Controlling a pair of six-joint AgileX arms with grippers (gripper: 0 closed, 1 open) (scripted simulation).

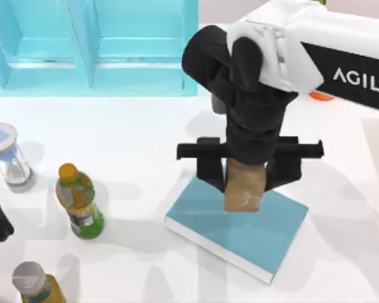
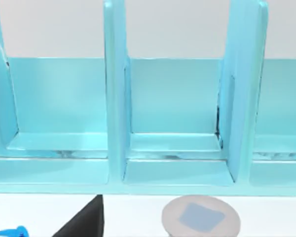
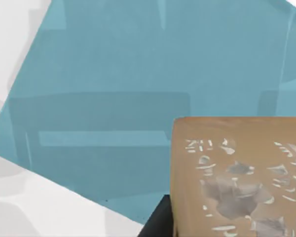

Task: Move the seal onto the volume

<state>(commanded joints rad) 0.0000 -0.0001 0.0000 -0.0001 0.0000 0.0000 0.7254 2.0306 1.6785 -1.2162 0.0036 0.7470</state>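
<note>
Right tool (image 1: 245,183) grips seal (image 1: 244,187) above volume (image 1: 240,230), bottle (image 1: 79,201) well apart.

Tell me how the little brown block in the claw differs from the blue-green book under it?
The seal is tan-brown with pale marks on one face; the volume is plain teal with white page edges. The seal is a small upright block; the volume is broad and flat. The seal sits between the right gripper's fingers, above the cover, while the volume lies on the table. Whether they touch is unclear. Both are box-shaped.

White AgileX-lettered arm (image 1: 328,47), black hand (image 1: 243,180).
</note>
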